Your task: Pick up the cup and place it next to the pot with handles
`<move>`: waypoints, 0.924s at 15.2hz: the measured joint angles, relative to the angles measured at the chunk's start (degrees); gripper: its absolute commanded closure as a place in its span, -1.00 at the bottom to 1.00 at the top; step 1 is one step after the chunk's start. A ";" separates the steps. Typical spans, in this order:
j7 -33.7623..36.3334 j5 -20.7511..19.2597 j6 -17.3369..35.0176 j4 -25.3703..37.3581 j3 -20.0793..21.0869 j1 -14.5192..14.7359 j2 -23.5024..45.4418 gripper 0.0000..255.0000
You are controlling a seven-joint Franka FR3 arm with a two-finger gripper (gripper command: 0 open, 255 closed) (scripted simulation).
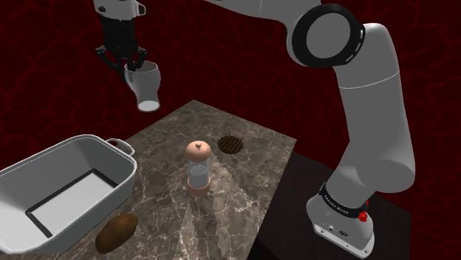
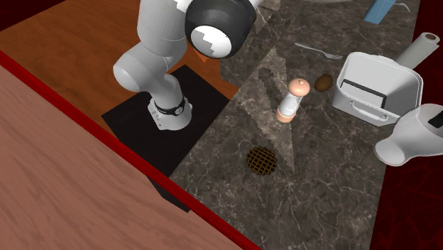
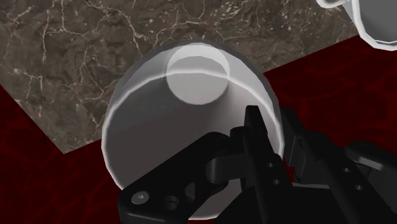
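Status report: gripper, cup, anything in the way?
Gripper shut on white cup, held in air. Pot with handles on counter. Grinder stands aside, likely no obstacle.

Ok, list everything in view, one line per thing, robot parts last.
cup: one, pale grey, tilted in the air, in the gripper
pot: one, grey-white, rectangular, on the counter
grinder: one, tan cap, upright mid-counter
grid disc: one, brown, flat on the counter
oval lump: one, brown, beside the pot
fork: one, grey, on the counter past the pot
roll: one, pale grey, behind the pot
blue item: one, cut off by the second exterior view's top edge
counter: one, dark marble
arm: one, white, dark joints
gripper: one, black, shut on the cup
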 measured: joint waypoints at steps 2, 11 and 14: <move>-0.01 0.09 1.46 -1.80 0.02 -0.36 -0.33 1.00; 0.43 0.31 9.58 -11.36 0.04 -1.80 -1.64 1.00; 0.46 0.28 11.88 -13.78 -0.02 -2.18 -1.73 1.00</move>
